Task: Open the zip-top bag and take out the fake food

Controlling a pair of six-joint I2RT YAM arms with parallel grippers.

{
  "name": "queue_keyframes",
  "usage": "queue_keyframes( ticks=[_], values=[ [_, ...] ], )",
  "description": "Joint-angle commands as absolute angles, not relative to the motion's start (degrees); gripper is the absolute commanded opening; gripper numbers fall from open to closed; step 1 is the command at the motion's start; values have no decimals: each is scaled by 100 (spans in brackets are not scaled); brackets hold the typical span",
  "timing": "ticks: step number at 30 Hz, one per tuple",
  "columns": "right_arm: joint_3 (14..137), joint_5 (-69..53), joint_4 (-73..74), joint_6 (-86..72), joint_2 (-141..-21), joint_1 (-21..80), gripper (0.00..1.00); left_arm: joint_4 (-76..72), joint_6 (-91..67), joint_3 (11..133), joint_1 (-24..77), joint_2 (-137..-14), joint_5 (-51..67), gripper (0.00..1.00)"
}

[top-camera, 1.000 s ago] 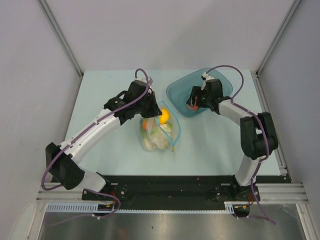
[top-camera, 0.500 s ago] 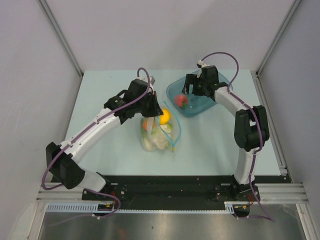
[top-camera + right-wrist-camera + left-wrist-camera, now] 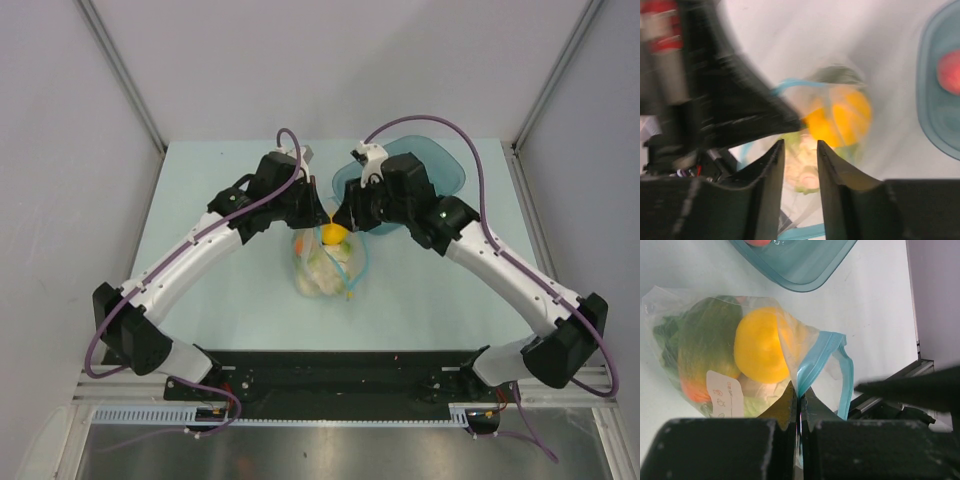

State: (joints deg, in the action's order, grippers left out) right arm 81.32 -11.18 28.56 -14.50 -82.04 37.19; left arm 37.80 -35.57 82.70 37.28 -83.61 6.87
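Pinching the blue zip strip (image 3: 815, 360), the left gripper (image 3: 800, 396) is clamped tight on the one zip-top bag (image 3: 322, 270), which is held up just beside the single teal tray (image 3: 805, 270). One yellow fruit (image 3: 760, 345) and one green cabbage (image 3: 700, 335) sit inside the bag. One red piece (image 3: 951, 70) lies in the tray. Beside the tray, over the bag, the right gripper (image 3: 799, 147) hangs with its jaws slightly apart, holding nothing.

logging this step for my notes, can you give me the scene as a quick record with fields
left gripper: shut on the blue strip of the zip-top bag
right gripper: jaws apart, above the bag mouth, nothing between them
zip-top bag: held up by its rim, mouth open
in bag: yellow fruit at the mouth, cabbage beside it
teal tray: holds the red piece
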Motion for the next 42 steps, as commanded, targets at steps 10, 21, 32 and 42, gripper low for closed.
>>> queue_keyframes(
  ticks=[10, 21, 32, 42],
  values=[
    [7331, -685, 2462, -2030, -8138, 4140, 29, 3270, -3981, 8323, 3770, -8315, 958, 0],
    [7022, -800, 1907, -2698, -8411, 3754, 65, 3199, -4790, 8288, 4016, -8253, 1151, 0],
    [6908, -1758, 2110, -2619, -7989, 3428, 96, 2883, -5352, 7867, 4113, -8130, 1573, 0],
    [6715, -1311, 239, -2891, -8823, 3718, 92, 2716, -5458, 7541, 3946, -8130, 1441, 0]
  ],
)
